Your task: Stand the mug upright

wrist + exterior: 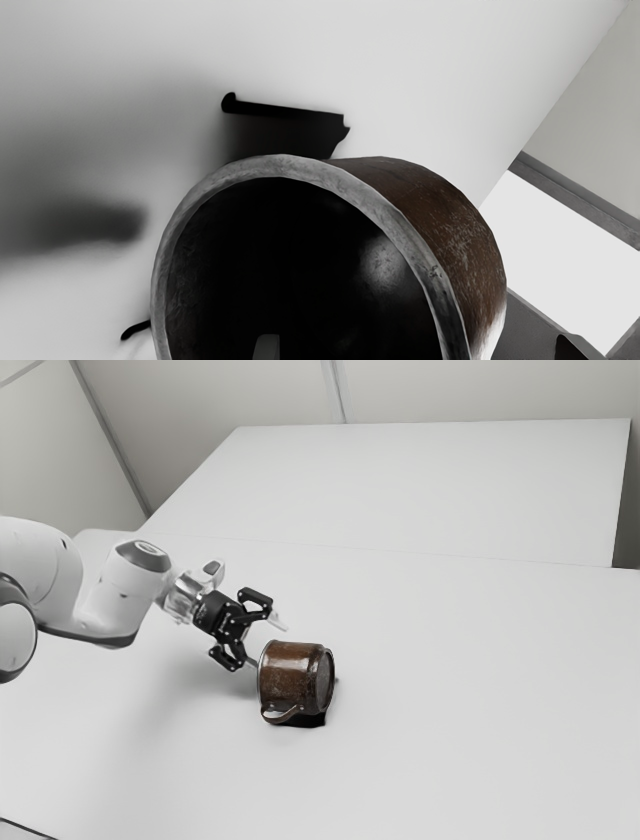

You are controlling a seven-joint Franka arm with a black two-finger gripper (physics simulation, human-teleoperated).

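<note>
The brown mug (290, 672) lies on its side on the table, its mouth facing my gripper (268, 644) and its base toward the exterior view's right. Its handle (282, 715) is on the side nearest the exterior camera. My open gripper is close to the rim. In the wrist view the mug (450, 225) shows its dark inside and grey rim. There, my gripper (417, 347) has its fingertips wide apart: one overlaps the mug's mouth, the other lies beyond the outer wall. Contact with the mug cannot be made out.
The white table (450, 740) extends around the mug. Behind it, in the exterior view, lies another white surface (430, 485), with pale walls (220, 395) beyond. Shadows of the arm and mug fall on the table.
</note>
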